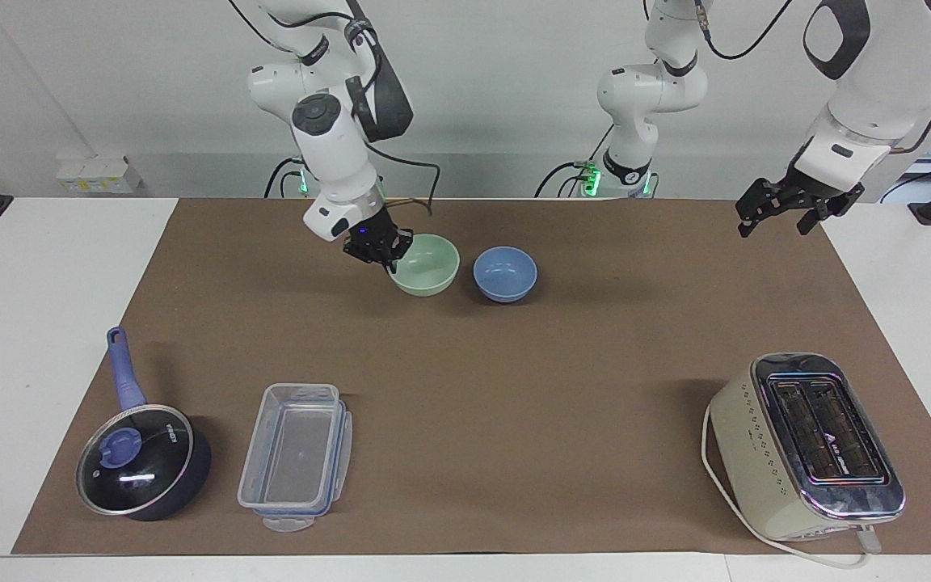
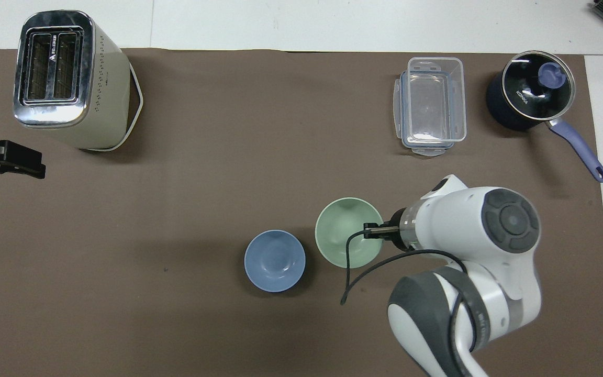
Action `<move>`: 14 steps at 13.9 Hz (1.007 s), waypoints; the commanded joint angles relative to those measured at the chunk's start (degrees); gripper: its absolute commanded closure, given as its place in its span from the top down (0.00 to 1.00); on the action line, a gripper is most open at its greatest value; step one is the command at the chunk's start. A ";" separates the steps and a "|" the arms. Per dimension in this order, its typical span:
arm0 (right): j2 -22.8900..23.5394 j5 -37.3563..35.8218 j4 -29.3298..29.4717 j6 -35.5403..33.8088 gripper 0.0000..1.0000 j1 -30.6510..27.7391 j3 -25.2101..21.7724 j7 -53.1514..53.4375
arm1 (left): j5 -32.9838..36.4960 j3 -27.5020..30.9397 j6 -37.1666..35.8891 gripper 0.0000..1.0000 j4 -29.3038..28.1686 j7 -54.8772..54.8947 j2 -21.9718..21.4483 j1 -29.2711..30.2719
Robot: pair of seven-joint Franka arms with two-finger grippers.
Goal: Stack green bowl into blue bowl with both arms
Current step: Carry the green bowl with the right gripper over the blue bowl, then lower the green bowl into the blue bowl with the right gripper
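The green bowl (image 1: 431,263) (image 2: 346,230) hangs a little above the brown mat, with my right gripper (image 1: 391,257) (image 2: 372,230) shut on its rim at the side toward the right arm's end. The blue bowl (image 1: 505,273) (image 2: 275,260) stands empty on the mat close beside it, toward the left arm's end; the two bowls are apart. My left gripper (image 1: 774,226) (image 2: 8,163) waits open and empty in the air over the mat's edge at the left arm's end.
A cream toaster (image 1: 809,444) (image 2: 66,78) stands farther from the robots at the left arm's end. A clear plastic container (image 1: 296,457) (image 2: 431,104) and a dark blue lidded saucepan (image 1: 142,461) (image 2: 529,97) sit farther out at the right arm's end.
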 commanded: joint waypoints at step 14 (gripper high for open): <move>8.22 5.70 3.15 5.55 0.00 12.79 -0.07 10.59 | 0.39 -0.57 -1.28 1.00 1.17 0.36 0.45 0.91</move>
